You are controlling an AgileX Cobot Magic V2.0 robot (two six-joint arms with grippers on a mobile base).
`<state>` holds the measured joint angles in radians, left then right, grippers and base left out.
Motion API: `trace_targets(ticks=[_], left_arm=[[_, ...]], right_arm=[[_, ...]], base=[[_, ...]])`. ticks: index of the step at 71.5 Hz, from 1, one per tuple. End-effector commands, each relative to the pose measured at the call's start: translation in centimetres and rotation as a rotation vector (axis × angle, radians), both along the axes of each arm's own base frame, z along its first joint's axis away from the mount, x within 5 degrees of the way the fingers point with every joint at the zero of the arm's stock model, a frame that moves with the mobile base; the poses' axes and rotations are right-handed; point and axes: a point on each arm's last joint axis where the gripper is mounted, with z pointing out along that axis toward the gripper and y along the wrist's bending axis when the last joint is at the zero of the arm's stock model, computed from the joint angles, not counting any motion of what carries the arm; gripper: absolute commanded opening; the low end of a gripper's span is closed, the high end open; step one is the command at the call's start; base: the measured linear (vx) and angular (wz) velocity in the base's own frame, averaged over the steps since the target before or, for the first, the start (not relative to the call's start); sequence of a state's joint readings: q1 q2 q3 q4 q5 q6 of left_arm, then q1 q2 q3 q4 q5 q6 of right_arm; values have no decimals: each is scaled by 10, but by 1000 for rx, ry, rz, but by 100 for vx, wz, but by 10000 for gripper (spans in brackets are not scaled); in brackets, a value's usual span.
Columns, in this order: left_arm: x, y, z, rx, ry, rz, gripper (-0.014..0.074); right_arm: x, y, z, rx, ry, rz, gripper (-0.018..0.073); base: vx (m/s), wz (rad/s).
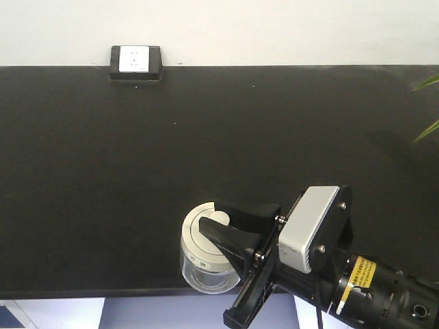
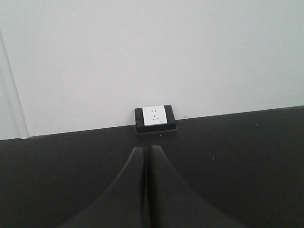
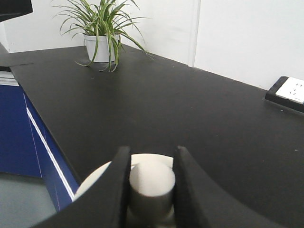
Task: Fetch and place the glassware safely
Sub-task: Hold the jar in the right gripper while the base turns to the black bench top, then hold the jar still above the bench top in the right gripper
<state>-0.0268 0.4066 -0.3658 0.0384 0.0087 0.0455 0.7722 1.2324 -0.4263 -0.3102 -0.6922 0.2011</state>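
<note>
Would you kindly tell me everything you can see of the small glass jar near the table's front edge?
The glass jar is small, squat and clear, standing upright on the black table close to its front edge. It looks empty. A round off-white lid with small marks along the rim closes it, topped by a central knob. The right gripper reaches in from the right, its fingers pressed against both sides of the knob. Nothing else touches it.
</note>
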Motion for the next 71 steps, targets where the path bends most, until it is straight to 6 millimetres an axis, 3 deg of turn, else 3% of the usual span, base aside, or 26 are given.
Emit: trace_targets(ticks=[1, 71], left_arm=[[0, 0, 14, -14, -89, -3, -7], [0, 0, 14, -14, -89, -3, -7]], right_arm=[[-2, 1, 25, 132, -98, 17, -3], [-2, 1, 25, 132, -98, 17, -3]], base=[[16, 9], [7, 3]])
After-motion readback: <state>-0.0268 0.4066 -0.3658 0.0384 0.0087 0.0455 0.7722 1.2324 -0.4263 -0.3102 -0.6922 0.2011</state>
